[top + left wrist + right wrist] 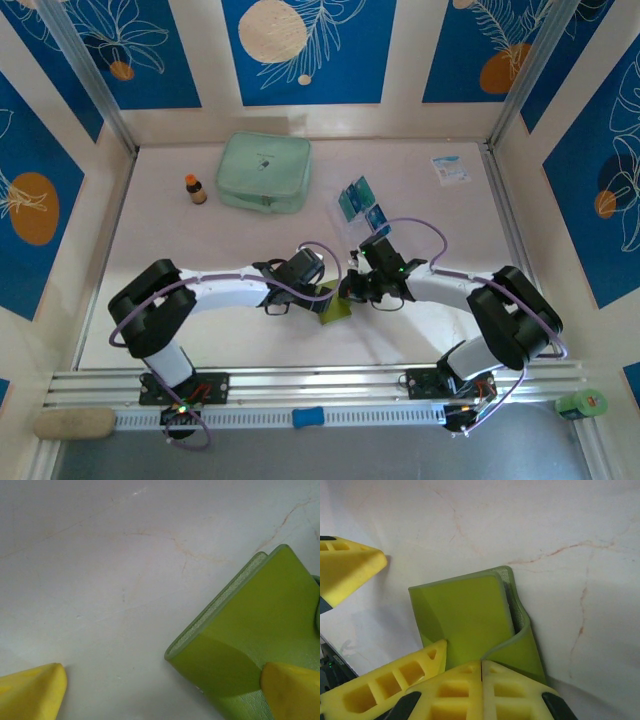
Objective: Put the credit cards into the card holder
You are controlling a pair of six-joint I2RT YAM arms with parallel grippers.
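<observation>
The pale bench [230, 330] carries a mint pouch [264, 172], small bottle [195, 189], paper packet [450, 168], seemingly several blue cards [362, 205], and the card holder [335, 305].

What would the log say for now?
left hand open over card holder | right hand shut on its flap | credit cards lying on table

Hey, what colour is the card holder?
The card holder is plain yellow-green with no pattern. It shows best in the right wrist view.
</observation>
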